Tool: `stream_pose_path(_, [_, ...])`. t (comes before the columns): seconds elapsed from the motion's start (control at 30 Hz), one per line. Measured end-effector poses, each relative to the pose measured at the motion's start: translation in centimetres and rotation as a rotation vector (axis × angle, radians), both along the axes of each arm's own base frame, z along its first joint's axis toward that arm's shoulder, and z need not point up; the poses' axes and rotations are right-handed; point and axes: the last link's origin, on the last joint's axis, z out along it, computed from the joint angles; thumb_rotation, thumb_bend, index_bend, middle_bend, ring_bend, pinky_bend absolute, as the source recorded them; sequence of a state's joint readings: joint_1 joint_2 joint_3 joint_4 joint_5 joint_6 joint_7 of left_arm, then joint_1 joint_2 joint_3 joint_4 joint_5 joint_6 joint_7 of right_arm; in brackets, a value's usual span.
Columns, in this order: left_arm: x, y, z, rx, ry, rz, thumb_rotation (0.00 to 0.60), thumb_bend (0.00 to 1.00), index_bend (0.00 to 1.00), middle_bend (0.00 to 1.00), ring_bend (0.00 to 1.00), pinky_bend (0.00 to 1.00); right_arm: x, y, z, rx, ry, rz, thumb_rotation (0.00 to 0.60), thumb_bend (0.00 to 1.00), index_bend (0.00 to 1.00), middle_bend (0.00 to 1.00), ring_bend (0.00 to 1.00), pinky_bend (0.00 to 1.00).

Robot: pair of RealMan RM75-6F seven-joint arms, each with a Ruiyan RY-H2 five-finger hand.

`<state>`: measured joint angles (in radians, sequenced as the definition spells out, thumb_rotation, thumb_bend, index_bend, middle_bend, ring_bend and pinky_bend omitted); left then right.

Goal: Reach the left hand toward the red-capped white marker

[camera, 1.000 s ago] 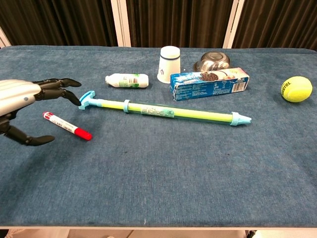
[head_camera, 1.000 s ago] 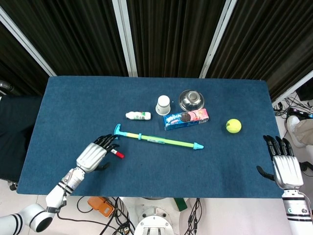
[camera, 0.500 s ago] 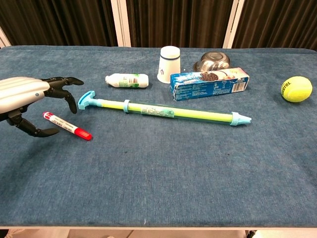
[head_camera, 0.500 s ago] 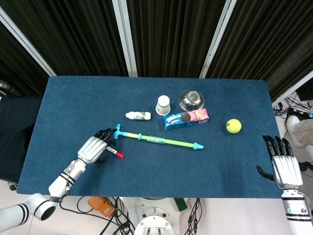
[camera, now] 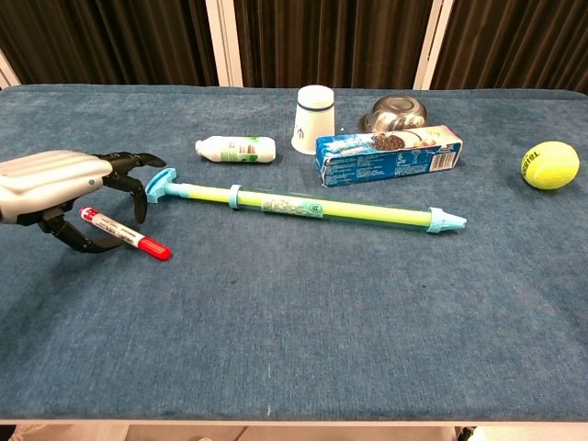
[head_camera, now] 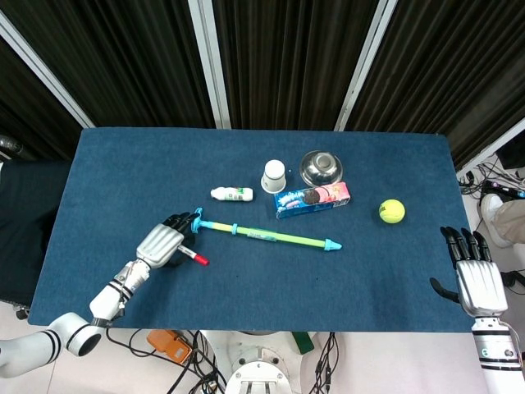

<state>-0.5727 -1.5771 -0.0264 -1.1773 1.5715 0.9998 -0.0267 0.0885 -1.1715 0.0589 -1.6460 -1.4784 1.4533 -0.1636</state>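
The white marker with a red cap [camera: 125,233] lies flat on the blue table, cap end toward the middle; in the head view its red end [head_camera: 197,258] and part of its white barrel show past the hand. My left hand [camera: 64,182] [head_camera: 162,243] hovers right over the marker's rear end, fingers curled down on either side of it with a gap, holding nothing. My right hand [head_camera: 478,277] hovers open at the table's front right corner, far from the marker.
A green and blue toy pump [camera: 303,207] lies just right of the left hand, its handle beside the fingertips. Behind stand a small white bottle [camera: 236,148], a paper cup [camera: 314,118], a cookie box [camera: 388,154], a steel bowl [camera: 394,114] and a tennis ball [camera: 549,164].
My left hand has moved forward and right, from beside the marker to over its rear end, with the fingers curling down around it. The right hand has stayed still.
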Motion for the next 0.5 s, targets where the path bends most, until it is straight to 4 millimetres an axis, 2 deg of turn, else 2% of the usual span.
stream_pose_path(0.13, [-0.23,0.35,-0.04,0.004,0.014,0.005,0.6,0.33,0.49,0.0,0.0,0.13,0.0,-0.04,-0.01,0.002,0.001,0.0,0.6,0.32,0.06,0.15,0.1,0.09])
stream_pose_path(0.5, [-0.82,0.52,0.17,0.023,0.023,0.02,0.6,0.49,0.55,0.01,0.0,0.13,0.05,0.04,0.01,-0.001,0.001,0.003,0.6,0.32,0.06,0.15,0.1,0.09])
